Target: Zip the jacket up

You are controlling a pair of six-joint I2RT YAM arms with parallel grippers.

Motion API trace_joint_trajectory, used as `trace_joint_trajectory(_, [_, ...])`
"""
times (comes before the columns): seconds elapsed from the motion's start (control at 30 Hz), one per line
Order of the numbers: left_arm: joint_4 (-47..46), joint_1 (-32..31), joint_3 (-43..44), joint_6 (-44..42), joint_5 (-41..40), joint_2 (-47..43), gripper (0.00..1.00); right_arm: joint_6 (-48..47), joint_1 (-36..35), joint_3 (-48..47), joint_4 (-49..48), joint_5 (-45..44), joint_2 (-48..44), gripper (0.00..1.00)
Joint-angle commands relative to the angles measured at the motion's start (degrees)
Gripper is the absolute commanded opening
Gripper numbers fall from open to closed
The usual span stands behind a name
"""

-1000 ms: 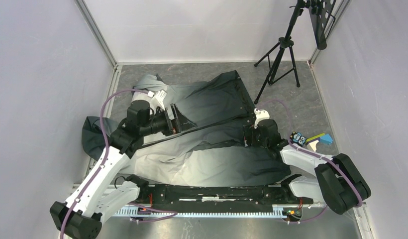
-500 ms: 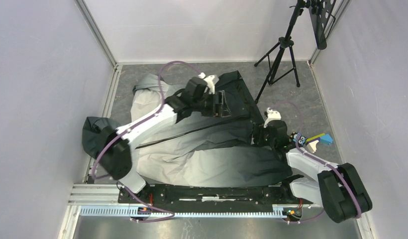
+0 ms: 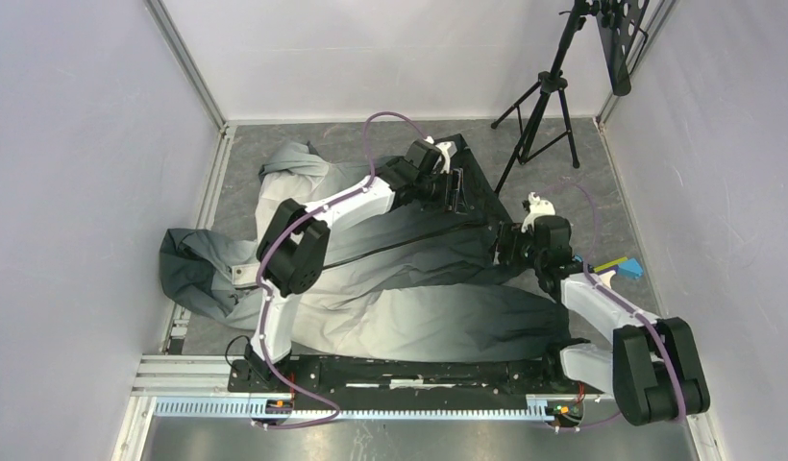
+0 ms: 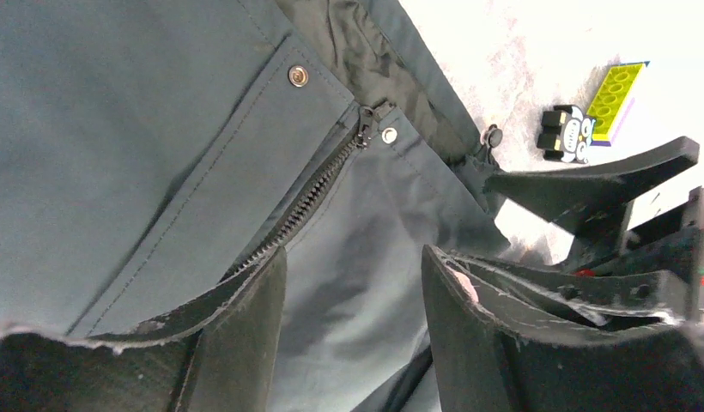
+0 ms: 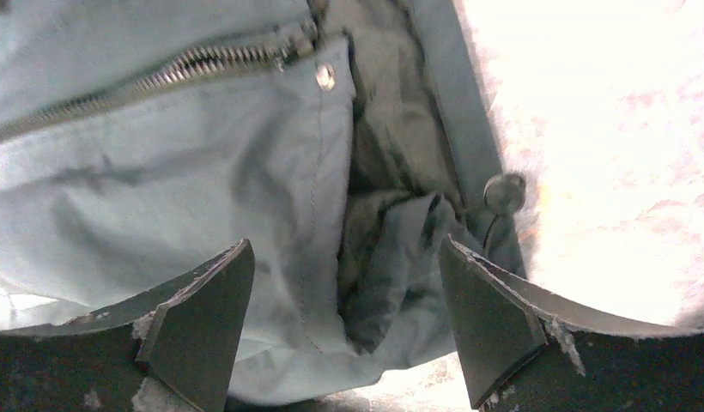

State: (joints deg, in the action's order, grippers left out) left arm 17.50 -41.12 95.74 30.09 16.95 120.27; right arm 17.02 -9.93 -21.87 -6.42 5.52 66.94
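Since the earlier frames the left arm has swung from 9 o'clock across the jacket [image 3: 409, 288] to its dark hem end at 1 o'clock. The right arm has edged a little toward 2 o'clock.

The jacket lies spread over the worktop [image 3: 554, 173], pale end at 10 o'clock, dark end at 2 o'clock.

Left claw [image 4: 353, 257]: wide, holding nothing, poised above the zipper [image 4: 306, 202], with the slider [image 4: 363, 130] at its 12 o'clock. Judged purpose: to line up on the slider for a pinch.

Right claw [image 5: 344, 245]: also wide and empty, straddling the hem corner by the snap [image 5: 325, 77] and cord toggle [image 5: 503, 193]. Judged purpose: to pin the hem so the fabric stays taut against the pull.

Whether the teeth are meshed cannot be told.

A brick [image 4: 615, 90] lies on the bare worktop at 3 o'clock, apart from the jacket.
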Motion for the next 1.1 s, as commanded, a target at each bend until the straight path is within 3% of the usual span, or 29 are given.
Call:
trace_joint_trajectory(0.0, [2.60, -0.54, 2.64, -2.25, 1.86, -3.39, 0.66, -1.23, 0.38, -8.48, 3.77, -1.30, -3.03, 0.86])
trace_joint_trajectory(0.17, [4.43, -0.54, -4.02, -2.92, 1.54, -12.16, 0.70, 3.05, 0.40, -12.54, 1.61, 1.29, -0.41, 0.87])
trace_joint_trajectory(0.3, [6.09, -0.54, -9.53, -3.83, 2.64, -19.67, 0.72, 4.83, 0.32, -17.03, -2.71, 9.96, 6.81, 0.65])
trace_joint_trajectory(0.43, [9.21, -0.54, -13.04, -4.67, 3.86, -25.86, 0.74, 3.87, 0.36, -23.34, -3.91, 14.09, 16.27, 0.55])
trace_joint_trajectory(0.77, [9.12, -0.60, -19.55, -3.78, 8.55, -33.11, 0.77, -6.05, 0.44, -38.43, 4.29, 11.76, 34.67, 0.52])
trace_joint_trajectory(1.07, [5.88, -0.62, -20.90, -3.09, 11.42, -30.66, 0.76, -10.03, 0.53, -42.47, 6.99, 12.24, 40.45, 0.51])
